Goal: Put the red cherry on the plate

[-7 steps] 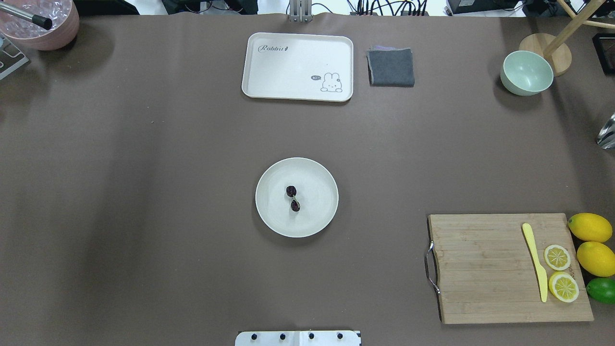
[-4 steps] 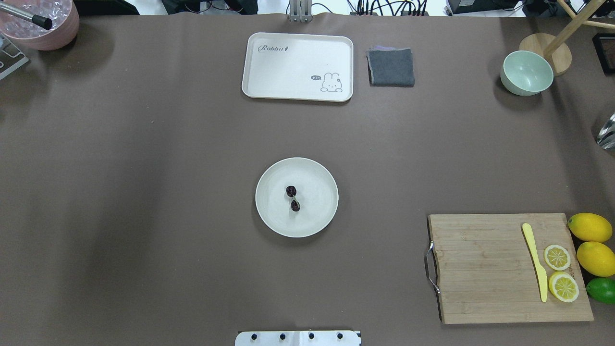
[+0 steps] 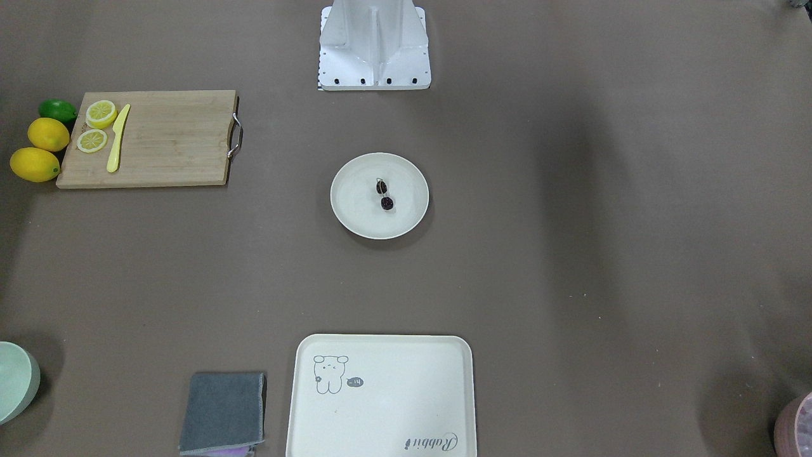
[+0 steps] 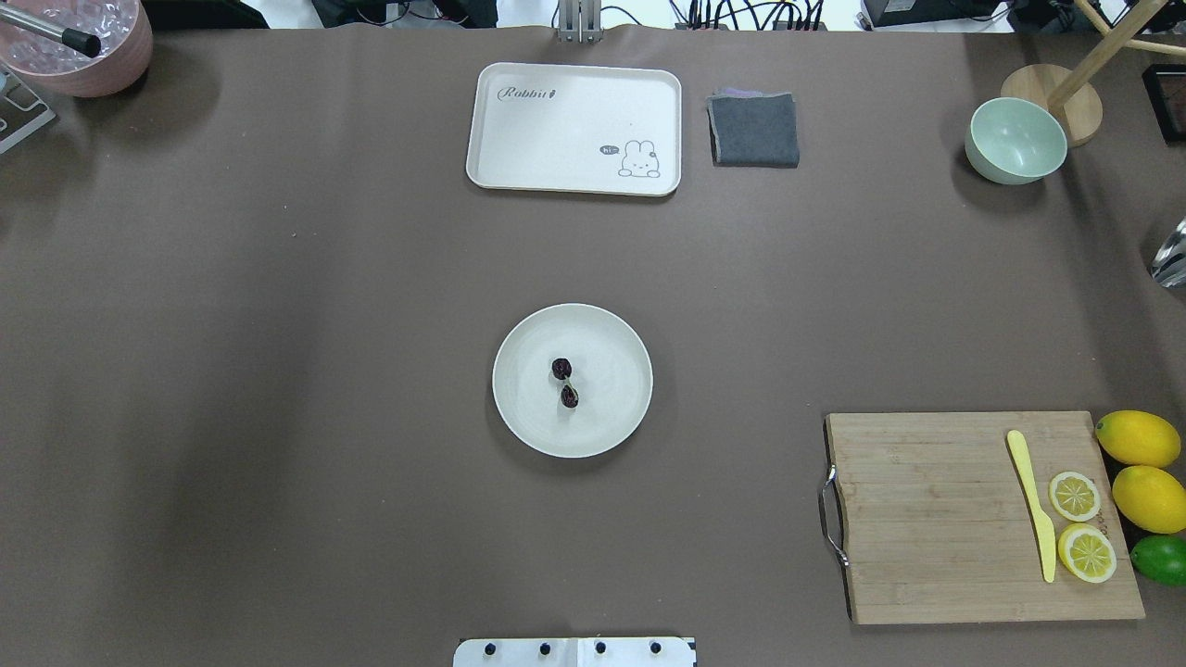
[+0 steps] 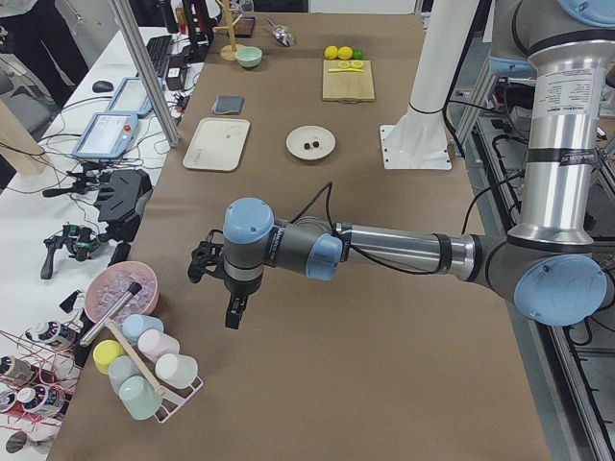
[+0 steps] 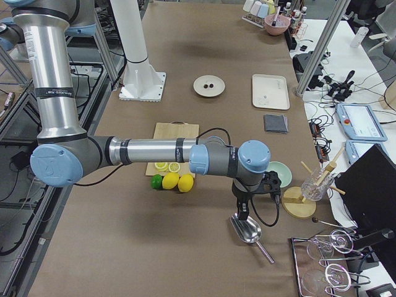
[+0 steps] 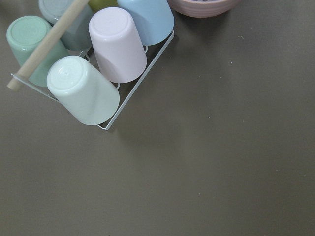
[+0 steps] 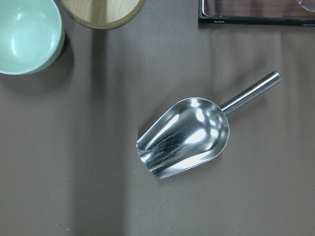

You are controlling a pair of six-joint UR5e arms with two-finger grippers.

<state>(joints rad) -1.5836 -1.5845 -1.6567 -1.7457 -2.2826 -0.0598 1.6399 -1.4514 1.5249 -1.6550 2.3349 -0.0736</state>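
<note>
Maroon-black red cherry (image 4: 565, 382) lies loose on the plate (image 4: 611, 408) mid-counter (image 4: 278, 371), just left of centre; judging by that, placement is done. Its long axis through both fruits runs near-far from the robot, slightly skewed. Left tool (image 5: 231, 309) hangs by the cup rack (image 5: 144, 375), right tool (image 6: 242, 209) over the metal scoop (image 6: 247, 230). Both are wide open.

Red cherry (image 4: 565, 383) on plate (image 4: 616, 421), tray (image 4: 556, 130) beyond, cutting board (image 4: 927, 519) right
</note>
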